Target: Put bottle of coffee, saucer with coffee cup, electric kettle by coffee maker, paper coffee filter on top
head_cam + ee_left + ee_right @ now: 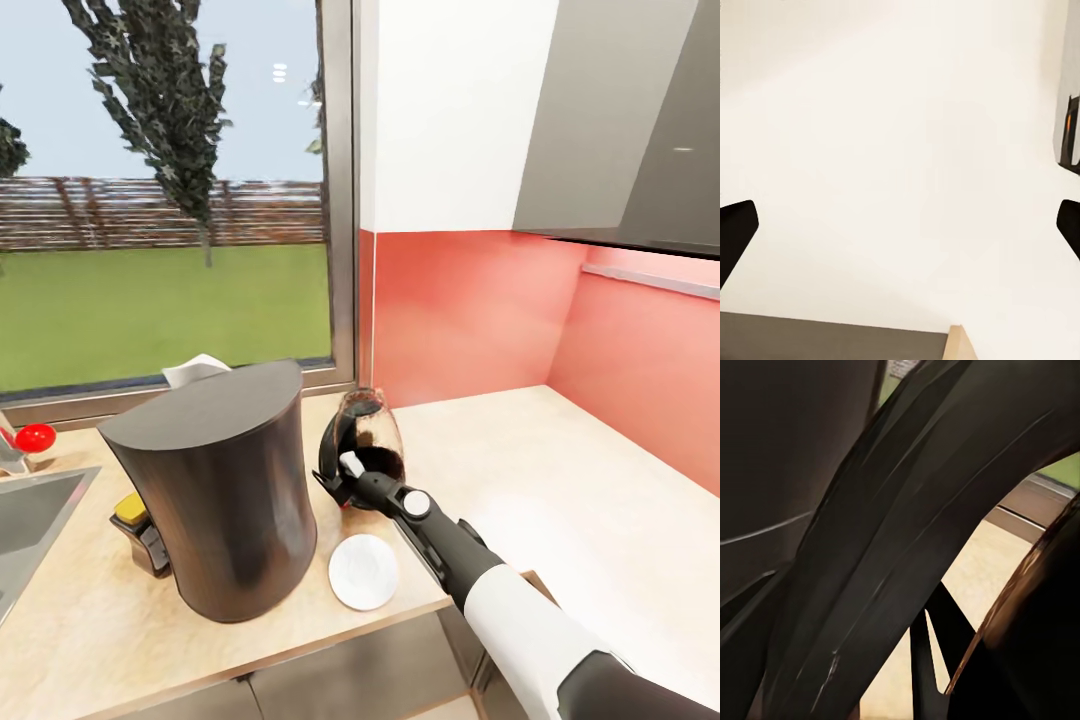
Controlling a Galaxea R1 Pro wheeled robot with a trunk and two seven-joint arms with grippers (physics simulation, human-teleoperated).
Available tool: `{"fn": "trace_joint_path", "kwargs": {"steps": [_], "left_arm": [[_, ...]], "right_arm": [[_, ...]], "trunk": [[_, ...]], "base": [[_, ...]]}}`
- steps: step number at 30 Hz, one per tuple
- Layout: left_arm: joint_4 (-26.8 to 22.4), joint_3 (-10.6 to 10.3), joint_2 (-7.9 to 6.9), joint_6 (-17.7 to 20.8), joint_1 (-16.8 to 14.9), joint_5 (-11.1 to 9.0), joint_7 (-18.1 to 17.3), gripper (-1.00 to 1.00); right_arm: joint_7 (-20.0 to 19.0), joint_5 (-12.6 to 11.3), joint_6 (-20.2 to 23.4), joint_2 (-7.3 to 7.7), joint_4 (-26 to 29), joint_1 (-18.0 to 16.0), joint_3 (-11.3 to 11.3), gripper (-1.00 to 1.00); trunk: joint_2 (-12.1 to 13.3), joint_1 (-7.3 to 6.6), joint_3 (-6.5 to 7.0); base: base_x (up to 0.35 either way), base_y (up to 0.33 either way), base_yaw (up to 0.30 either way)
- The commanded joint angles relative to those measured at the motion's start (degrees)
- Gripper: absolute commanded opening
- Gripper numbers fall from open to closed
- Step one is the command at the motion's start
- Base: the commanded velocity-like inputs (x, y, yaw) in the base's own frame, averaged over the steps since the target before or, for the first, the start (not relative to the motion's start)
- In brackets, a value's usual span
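Kettle (368, 440) sits upright on your desk (560, 470), just right of the tall grey coffee maker (225, 490), with the white saucer (364, 571) lying in front of both near the desk edge. Your right claw (340, 482) is at the kettle's black handle, and the right wrist view looks along that handle (922, 532) from very close; whether it is clamped on it you cannot tell. Your left claw (900, 232) is spread wide, holding nothing, facing the pale floor. Behind the coffee maker a white paper filter (195, 370) peeks up; a dark holder with a yellow sponge stands at the maker's left.
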State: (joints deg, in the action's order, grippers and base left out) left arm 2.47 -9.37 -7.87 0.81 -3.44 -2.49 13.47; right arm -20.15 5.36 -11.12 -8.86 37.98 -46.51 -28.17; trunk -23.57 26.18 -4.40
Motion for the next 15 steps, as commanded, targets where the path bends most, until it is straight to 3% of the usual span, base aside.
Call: {"fn": "trace_joint_path", "kwargs": {"steps": [1,15], "left_arm": [[0.08,-0.48,0.02,0.08,-0.07,-0.24,0.10,1.00],[0.10,-0.48,-0.04,0.10,-0.07,-0.25,0.15,1.00]], "right_arm": [[0.01,0.35,-0.30,-0.02,-0.08,-0.07,0.06,-1.00],[-0.05,0.35,-0.34,-0.02,-0.15,-0.07,0.04,-1.00]], "trunk": [[-0.13,0.03,-0.12],[-0.13,0.03,-0.12]], "base": [[0.011,0.009,0.000],[0.027,0.001,0.000]]}}
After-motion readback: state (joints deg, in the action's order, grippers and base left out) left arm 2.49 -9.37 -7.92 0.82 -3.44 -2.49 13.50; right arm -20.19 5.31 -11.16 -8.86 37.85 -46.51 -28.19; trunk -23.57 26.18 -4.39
